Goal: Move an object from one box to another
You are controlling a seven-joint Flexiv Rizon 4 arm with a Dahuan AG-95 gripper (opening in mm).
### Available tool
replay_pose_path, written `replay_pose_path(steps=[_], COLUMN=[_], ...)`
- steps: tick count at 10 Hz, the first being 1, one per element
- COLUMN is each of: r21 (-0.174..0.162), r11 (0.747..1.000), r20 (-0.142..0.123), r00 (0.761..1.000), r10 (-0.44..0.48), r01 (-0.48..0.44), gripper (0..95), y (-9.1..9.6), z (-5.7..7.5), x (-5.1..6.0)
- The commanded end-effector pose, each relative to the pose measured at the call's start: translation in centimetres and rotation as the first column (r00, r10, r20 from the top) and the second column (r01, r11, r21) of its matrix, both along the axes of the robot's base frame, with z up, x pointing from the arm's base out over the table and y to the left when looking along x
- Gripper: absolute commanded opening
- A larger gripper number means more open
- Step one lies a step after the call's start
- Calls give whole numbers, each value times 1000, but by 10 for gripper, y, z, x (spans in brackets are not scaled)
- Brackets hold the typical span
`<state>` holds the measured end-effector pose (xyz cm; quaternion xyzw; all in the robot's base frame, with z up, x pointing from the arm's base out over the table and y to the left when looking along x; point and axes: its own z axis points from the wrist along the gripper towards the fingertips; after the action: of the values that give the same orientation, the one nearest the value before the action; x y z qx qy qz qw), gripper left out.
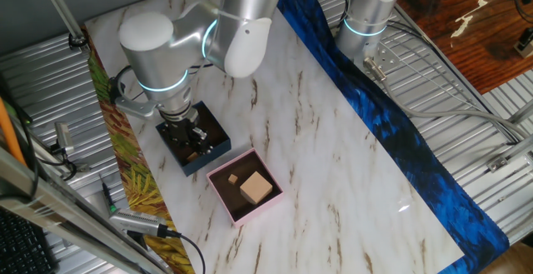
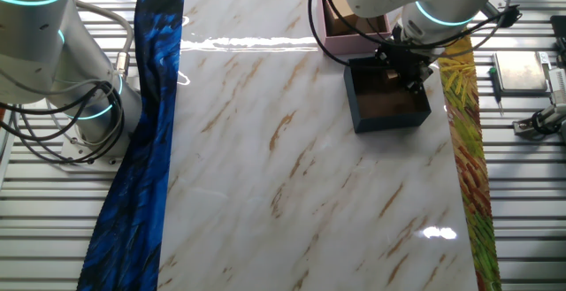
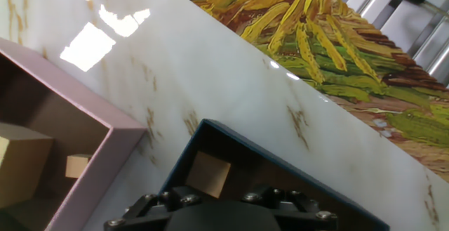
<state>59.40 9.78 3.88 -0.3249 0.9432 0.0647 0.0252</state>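
No readable writing or brand anywhere. In one fixed view, tool (image 1: 193, 137) down inside the navy box (image 1: 218, 134) on the marble counter (image 1: 333, 157); pink box (image 1: 273, 195) just beside, holding two wooden blocks. In the hand view: a small wooden cube (image 3: 208, 174) in the navy box, just ahead of the tool body. Fingers hidden; tool spread impossible to tell.

Even, bright overhead light. We see white glare patches on the glossy marble bench (image 2: 292, 149) in both the other fixed view and the hand view, soft shadows inside the dark blue box (image 2: 386, 105), and a blurred, out-of-focus pincer (image 3: 224, 206) at the hand view's bottom edge.
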Motion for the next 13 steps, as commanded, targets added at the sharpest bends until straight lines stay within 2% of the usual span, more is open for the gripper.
replay_pose_path(steps=[1,5,7,9,12,13], r21=[-4,-14,-23,-25,-50,-47], r11=[1000,1000,999,998,995,995], r20=[7,17,33,38,47,45], r00=[1000,1000,999,998,995,995], r10=[1,16,39,55,91,93], r01=[-1,-16,-38,-55,-89,-90], gripper=[380,380,380,380,380,380], y=[1,1,-6,-12,-23,-25], z=[0,-1,-2,-3,-2,-1], x=[1,1,5,6,4,2])
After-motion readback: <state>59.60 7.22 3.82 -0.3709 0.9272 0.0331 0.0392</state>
